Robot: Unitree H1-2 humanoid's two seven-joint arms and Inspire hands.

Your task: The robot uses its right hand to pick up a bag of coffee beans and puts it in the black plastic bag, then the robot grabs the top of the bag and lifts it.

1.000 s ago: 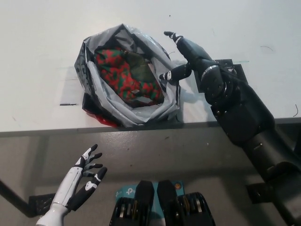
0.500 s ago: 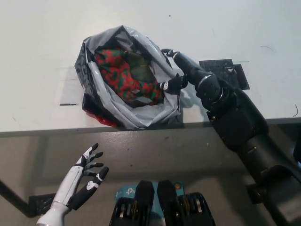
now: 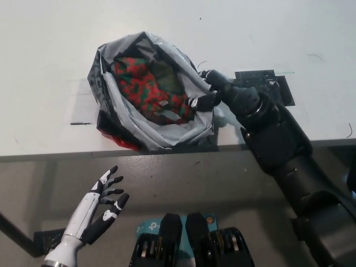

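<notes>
Head view. The black plastic bag stands open near the front edge of the white desk, its grey-lined rim rolled outward. The bag of coffee beans, red and green in pattern, lies inside the opening, so the placing step appears complete. The black right hand is at the right side of the rim, fingers curled against the plastic; whether they have pinched the film cannot be told. The white left hand rests below the desk edge at lower left, fingers apart and empty. A dark flat plate lies on the desk, partly under the right forearm.

The step in hand is judged to be gripping the top of the bag. A good grasp would gather several folds of the rim, not a single layer, since thin film slips and tears. With only one side held, the bag may tip on lifting; a slow, vertical lift would keep the contents from sliding out.
</notes>
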